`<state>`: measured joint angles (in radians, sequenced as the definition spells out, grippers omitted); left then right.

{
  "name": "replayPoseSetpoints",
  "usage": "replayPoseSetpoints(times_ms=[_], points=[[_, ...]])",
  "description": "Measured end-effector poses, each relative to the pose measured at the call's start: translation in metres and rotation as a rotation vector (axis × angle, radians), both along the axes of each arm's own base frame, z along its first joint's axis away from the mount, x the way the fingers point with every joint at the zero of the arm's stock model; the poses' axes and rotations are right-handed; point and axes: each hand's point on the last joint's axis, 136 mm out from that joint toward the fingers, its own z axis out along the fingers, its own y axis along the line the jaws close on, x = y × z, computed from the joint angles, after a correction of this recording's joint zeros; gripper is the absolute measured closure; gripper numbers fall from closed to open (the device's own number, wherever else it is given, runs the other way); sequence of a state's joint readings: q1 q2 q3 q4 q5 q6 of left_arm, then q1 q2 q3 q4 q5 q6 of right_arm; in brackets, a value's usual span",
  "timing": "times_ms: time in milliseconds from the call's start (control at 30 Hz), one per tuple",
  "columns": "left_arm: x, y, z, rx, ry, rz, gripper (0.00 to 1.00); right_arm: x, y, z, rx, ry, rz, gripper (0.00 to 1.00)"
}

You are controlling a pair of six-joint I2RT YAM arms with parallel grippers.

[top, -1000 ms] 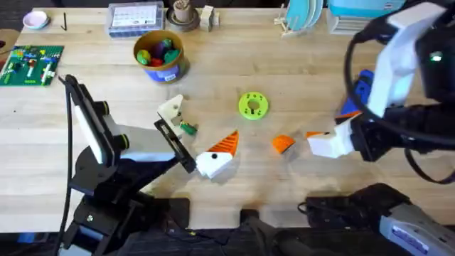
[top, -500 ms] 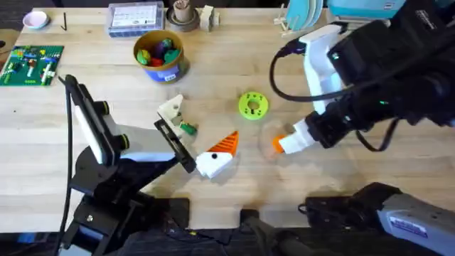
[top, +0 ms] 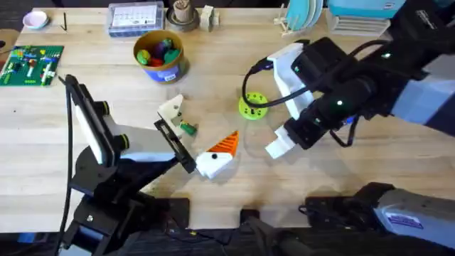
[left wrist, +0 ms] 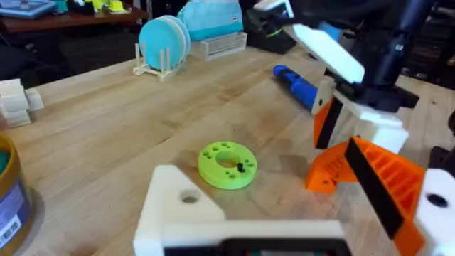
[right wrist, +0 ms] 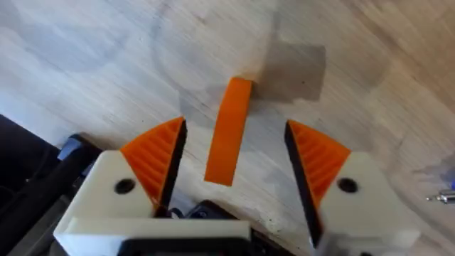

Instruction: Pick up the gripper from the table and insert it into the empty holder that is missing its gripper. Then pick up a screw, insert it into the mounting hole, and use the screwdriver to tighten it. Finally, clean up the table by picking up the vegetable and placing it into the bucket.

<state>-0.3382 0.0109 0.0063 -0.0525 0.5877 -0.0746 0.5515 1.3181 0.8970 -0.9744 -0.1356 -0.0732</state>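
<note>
Gripper [right wrist: 228,130], orange wedge, lies flat on wooden table [top: 85,64], between spread orange pads of right gripper [right wrist: 231,160], touching neither. Lime-green disc [top: 252,105] near, just beyond right gripper. Left gripper [left wrist: 284,206] spread wide, resting low near disc. Bucket [top: 161,55] farther beyond disc.

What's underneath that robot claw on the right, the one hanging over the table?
Between the open jaws of the right gripper a small orange wedge, the gripper, lies on the bare wooden table, untouched by either pad. From overhead, the arm covers the wedge.
</note>
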Motion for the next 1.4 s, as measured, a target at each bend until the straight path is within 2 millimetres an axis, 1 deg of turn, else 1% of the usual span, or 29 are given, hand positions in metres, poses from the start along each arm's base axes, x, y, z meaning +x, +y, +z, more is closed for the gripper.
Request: replayPoseSetpoints(times_ms=[100, 233, 267, 467, 567, 700, 800, 833, 900, 1000, 1067, 1167, 1300, 1400], points=[[0.000, 0.000, 0.000, 0.000, 0.000, 0.000, 0.007, -0.002, 0.003, -0.007, -0.007, 0.013, 0.012, 0.131], [0.000, 0.000, 0.000, 0.000, 0.000, 0.000, 0.007, -0.002, 0.003, -0.009, -0.012, 0.019, 0.013, 0.146], [0.000, 0.000, 0.000, 0.000, 0.000, 0.000, 0.007, -0.002, 0.003, -0.009, -0.012, 0.019, 0.012, 0.176], [0.000, 0.000, 0.000, 0.000, 0.000, 0.000, 0.007, 0.001, 0.004, -0.008, -0.006, 0.008, 0.012, 0.459], [0.000, 0.000, 0.000, 0.000, 0.000, 0.000, 0.007, 0.001, 0.004, -0.008, -0.006, 0.008, 0.009, 0.567], [0.000, 0.000, 0.000, 0.000, 0.000, 0.000, 0.007, 0.001, 0.004, -0.008, -0.009, 0.006, 0.008, 0.745], [0.000, 0.000, 0.000, 0.000, 0.000, 0.000, 0.007, 0.002, 0.004, -0.009, -0.011, 0.003, 0.010, 0.963], [0.000, 0.000, 0.000, 0.000, 0.000, 0.000, 0.007, 0.002, 0.004, -0.008, -0.010, 0.001, 0.011, 0.986], [0.000, 0.000, 0.000, 0.000, 0.000, 0.000, 0.007, 0.001, 0.003, -0.008, -0.013, 0.004, 0.016, 0.985], [0.000, 0.000, 0.000, 0.000, 0.000, 0.000, 0.007, -0.006, -0.002, -0.005, -0.034, 0.038, 0.021, 0.987], [0.000, 0.000, 0.000, 0.000, 0.000, 0.000, 0.007, -0.008, -0.003, 0.002, -0.041, 0.048, 0.029, 0.988], [0.000, 0.000, 0.000, 0.000, 0.000, 0.000, 0.008, 0.001, 0.003, 0.021, -0.021, 0.013, 0.040, 0.991], [0.000, 0.000, 0.000, 0.000, 0.000, 0.000, 0.008, 0.021, 0.016, 0.064, 0.060, -0.121, 0.046, 0.992], [0.000, 0.000, 0.000, 0.000, 0.000, 0.000, 0.008, 0.035, 0.020, 0.104, 0.115, -0.257, 0.043, 0.992]])
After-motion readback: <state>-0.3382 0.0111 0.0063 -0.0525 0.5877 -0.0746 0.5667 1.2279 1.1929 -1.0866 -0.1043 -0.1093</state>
